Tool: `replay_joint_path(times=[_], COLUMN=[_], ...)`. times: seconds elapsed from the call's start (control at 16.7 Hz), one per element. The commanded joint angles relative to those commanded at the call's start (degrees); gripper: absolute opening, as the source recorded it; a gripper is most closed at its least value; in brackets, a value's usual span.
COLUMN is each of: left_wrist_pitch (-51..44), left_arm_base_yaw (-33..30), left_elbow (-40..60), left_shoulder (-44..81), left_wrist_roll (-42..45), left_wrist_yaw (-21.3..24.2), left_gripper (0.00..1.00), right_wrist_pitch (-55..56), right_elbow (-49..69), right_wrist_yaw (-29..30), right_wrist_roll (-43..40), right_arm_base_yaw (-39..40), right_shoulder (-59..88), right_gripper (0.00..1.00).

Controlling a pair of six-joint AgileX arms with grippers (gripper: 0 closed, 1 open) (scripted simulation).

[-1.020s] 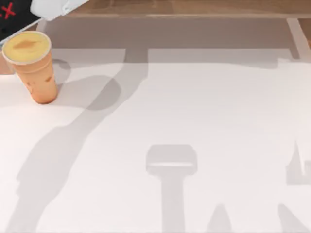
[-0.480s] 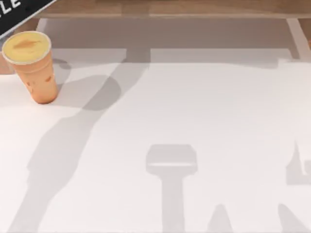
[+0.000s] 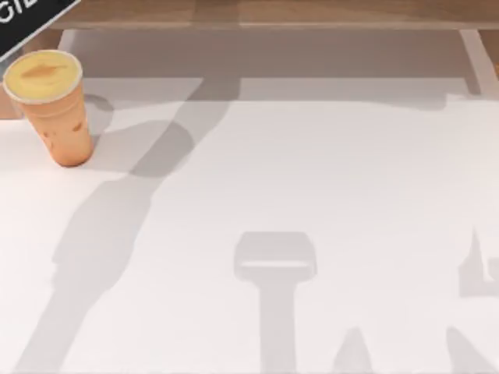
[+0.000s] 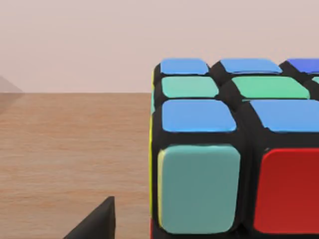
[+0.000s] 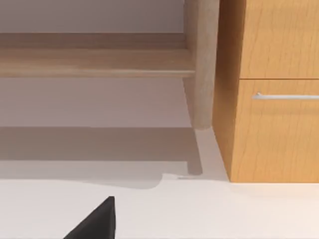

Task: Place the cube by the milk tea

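Standing upright at the far left of the white table point(image 3: 312, 195), the milk tea point(image 3: 54, 109) is a tall tapered orange cup with a white rim, a pale yellow flat top carrying an orange smudge, and small darker orange marks on its side. Just above it in the top view, in the upper left corner, a black piece of the left arm point(image 3: 31, 19) with white lettering cuts across the edge of the picture, close to the cup's rim but apart from it. The cube point(image 4: 234, 149) appears in the left wrist view, very close to the camera: a puzzle cube with a black frame and rounded tiles (blue and green on its upper face, teal and red on the face turned toward the camera, a thin yellow strip along one edge). Behind it lie a wood-grain surface and a pale pinkish wall. A dark wedge in that view's lower corner is part of the left gripper point(image 4: 94, 224); I cannot tell whether its fingers grip the cube. The right wrist view looks across the table's white top toward a wooden cabinet point(image 5: 271, 99) with a metal drawer handle point(image 5: 286, 96), and a dark wedge of the right gripper point(image 5: 94, 224) shows at its lower edge, its fingers' state impossible to judge.
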Motion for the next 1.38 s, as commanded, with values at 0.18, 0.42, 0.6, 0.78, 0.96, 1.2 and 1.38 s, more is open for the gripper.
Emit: replay_joint_path(times=[0.18,0.42,0.6,0.78,0.96,1.2,1.38], left_wrist_pitch=[0.0,0.0,0.0,0.0,0.0,0.0,-0.1], left_arm_base_yaw=[0.0,0.0,0.0,0.0,0.0,0.0,-0.2], left_elbow=[0.0,0.0,0.0,0.0,0.0,0.0,0.2], left_shoulder=[0.0,0.0,0.0,0.0,0.0,0.0,-0.1], left_wrist_roll=[0.0,0.0,0.0,0.0,0.0,0.0,0.1], left_wrist_yaw=[0.0,0.0,0.0,0.0,0.0,0.0,0.0], left_gripper=[0.77,0.47,0.25,0.02,0.0,0.0,0.0], right_wrist_pitch=[0.0,0.0,0.0,0.0,0.0,0.0,0.0], right_elbow=[0.0,0.0,0.0,0.0,0.0,0.0,0.0], right_wrist_yaw=[0.0,0.0,0.0,0.0,0.0,0.0,0.0], right_wrist_roll=[0.0,0.0,0.0,0.0,0.0,0.0,0.0], right_arm_base_yaw=[0.0,0.0,0.0,0.0,0.0,0.0,0.0], right_shoulder=[0.0,0.0,0.0,0.0,0.0,0.0,0.0], right_gripper=[1.0,1.0,1.0,1.0,1.0,1.0,1.0])
